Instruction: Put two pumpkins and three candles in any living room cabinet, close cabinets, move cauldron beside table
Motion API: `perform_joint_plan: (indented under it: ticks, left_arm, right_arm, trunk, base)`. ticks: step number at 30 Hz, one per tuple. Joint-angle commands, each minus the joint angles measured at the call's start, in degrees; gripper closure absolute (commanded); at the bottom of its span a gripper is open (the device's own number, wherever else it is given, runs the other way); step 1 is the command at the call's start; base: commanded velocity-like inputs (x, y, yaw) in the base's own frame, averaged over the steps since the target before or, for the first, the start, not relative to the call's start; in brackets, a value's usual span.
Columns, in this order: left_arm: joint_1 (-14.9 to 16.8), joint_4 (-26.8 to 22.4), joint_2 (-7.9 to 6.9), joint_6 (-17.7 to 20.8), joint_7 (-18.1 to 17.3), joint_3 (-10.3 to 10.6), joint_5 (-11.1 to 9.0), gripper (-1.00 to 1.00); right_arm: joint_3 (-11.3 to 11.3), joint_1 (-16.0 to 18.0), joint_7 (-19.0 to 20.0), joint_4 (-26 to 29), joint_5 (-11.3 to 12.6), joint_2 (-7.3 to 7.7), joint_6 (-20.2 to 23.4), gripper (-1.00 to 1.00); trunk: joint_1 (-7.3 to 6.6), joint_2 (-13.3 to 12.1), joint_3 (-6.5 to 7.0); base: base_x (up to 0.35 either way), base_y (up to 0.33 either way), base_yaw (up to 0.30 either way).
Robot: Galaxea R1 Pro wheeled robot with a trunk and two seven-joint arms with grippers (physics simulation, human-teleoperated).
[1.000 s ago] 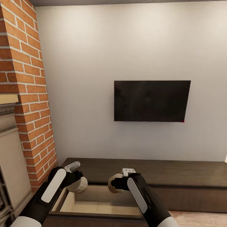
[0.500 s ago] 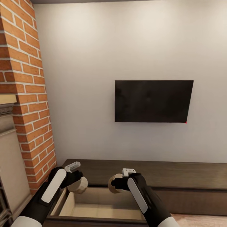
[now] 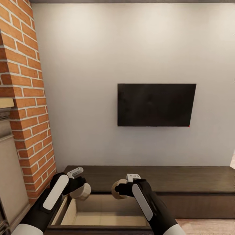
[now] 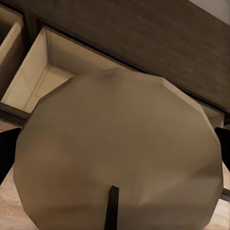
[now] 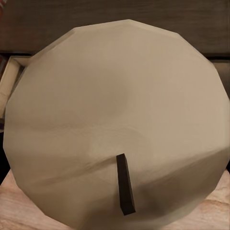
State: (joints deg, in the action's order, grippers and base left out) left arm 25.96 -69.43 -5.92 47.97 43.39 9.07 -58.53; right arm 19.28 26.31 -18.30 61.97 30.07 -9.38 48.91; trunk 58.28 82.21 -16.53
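Note:
My left gripper (image 3: 80,188) is shut on a pale beige round candle (image 3: 82,192), and my right gripper (image 3: 119,190) is shut on a second candle (image 3: 116,189). Both are held up near the front of an open drawer (image 3: 104,212) with pale insides, in the long, low dark-brown cabinet (image 3: 182,179). In the left wrist view the candle (image 4: 120,153) shows its flat end and dark wick, with the drawer (image 4: 52,72) below it. The right wrist view has the other candle (image 5: 115,120) end-on, with the cabinet top (image 5: 48,19) behind it.
A black TV (image 3: 156,104) hangs on the white wall above the cabinet. A red brick column (image 3: 26,114) and a pale fireplace surround (image 3: 9,176) stand close on the left. Light wood floor (image 3: 202,227) shows at the lower right.
The head view has shifted slightly, with the brick column and fireplace sliding left. Both arms and their candles stay in the same place over the drawer.

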Motion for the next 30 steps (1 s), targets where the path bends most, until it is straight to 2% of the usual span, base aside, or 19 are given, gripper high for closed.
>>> perform_joint_plan:
  ticks: [1,8,30]
  left_arm:
    - [0.1,-0.1,-0.06,0.0,0.6,0.1,-0.6,1.0]
    - [0.1,0.0,-0.07,0.0,0.6,0.2,-0.5,1.0]
    - [0.1,0.0,-0.06,0.0,0.6,0.5,-0.6,1.0]
  right_arm:
    - [0.1,0.1,-0.6,0.0,0.6,-0.01,0.1,1.0]
    - [0.1,0.1,-0.5,0.0,0.6,-0.02,0.0,1.0]
    - [0.1,0.1,-0.4,0.1,0.6,-0.02,0.1,1.0]
  trunk:
    - [0.0,0.1,-0.08]
    - [0.0,0.1,-0.07]
    - [0.0,0.1,-0.07]
  base:
    - [-0.002,0.079,-0.008]
    - [0.007,0.095,-0.002]
    - [0.125,0.041,0.0]
